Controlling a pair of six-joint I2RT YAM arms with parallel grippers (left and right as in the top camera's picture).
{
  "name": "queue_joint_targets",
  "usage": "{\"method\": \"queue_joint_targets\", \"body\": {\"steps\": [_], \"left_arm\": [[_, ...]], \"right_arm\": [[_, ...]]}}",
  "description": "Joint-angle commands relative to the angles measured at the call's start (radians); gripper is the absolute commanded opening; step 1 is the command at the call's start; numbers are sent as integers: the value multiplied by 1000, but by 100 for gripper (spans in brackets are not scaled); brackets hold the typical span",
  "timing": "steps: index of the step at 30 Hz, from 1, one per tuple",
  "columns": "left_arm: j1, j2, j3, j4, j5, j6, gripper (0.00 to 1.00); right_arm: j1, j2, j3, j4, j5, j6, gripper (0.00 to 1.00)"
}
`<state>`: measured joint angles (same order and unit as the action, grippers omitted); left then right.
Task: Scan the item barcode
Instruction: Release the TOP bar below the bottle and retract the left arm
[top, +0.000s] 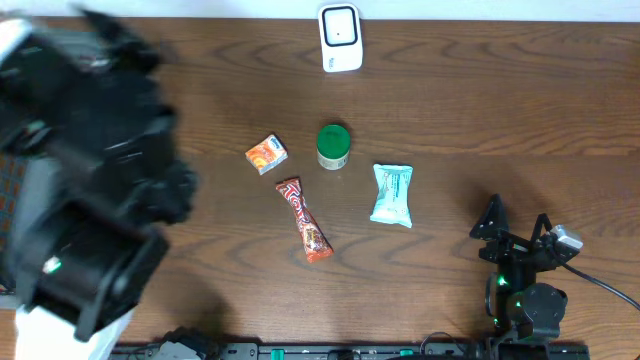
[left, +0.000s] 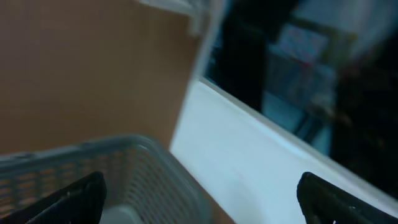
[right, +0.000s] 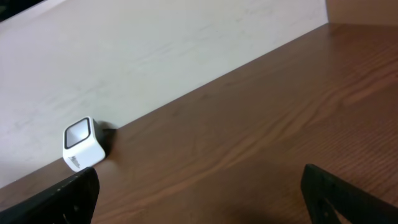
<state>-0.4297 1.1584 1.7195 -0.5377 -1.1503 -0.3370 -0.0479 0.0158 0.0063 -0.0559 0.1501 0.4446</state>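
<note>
Black right hand (top: 514, 232): is sitting wide open and empty near the table's 4 o'clock corner; its fingertips (right: 68, 196) are framing bare wood in the wrist view.
Black left hand (left: 202, 205): is hanging open and gripping nothing out at the 9 o'clock side, with a grey mesh basket (left: 93, 165) showing between its fingertips; from overhead its arm (top: 90, 180) is showing only as a blurred dark mass.
Mint packet (top: 392, 194): is lying flat at 10 o'clock from the right hand, the nearest item to it yet well apart.
Green-lidded jar (top: 333, 146): is standing upright at 10 o'clock from the mint packet, near but not touching.
Red candy bar (top: 304, 220): is lying slantwise at 7 o'clock from the jar.
Orange packet (top: 267, 154): is lying at 9 o'clock from the jar, just beside it, apart.
White scanner (top: 341, 38): is standing at the table's 12 o'clock edge, well apart from every item and from both hands.
Brown wood table (top: 480, 100): is carrying the four items and the scanner.
</note>
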Motion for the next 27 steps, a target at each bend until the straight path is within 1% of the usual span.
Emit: {"method": "queue_joint_targets", "body": {"steps": [1,6,10,17,27], "left_arm": [[90,-38,10,5,-21,30,98],[174,-63,3,2,-21,30,98],[205,-98,-34,-33,-21,29,98],[205,-172,-106,-28,-8,-42,98],[205,-294,-113,-26,-2,-46,98]], "right_arm": [[10,-3,-1,-4,2,7,99],[10,-3,-1,-4,2,7,99],[10,-3,-1,-4,2,7,99],[10,-3,-1,-4,2,7,99],[10,-3,-1,-4,2,7,99]]}}
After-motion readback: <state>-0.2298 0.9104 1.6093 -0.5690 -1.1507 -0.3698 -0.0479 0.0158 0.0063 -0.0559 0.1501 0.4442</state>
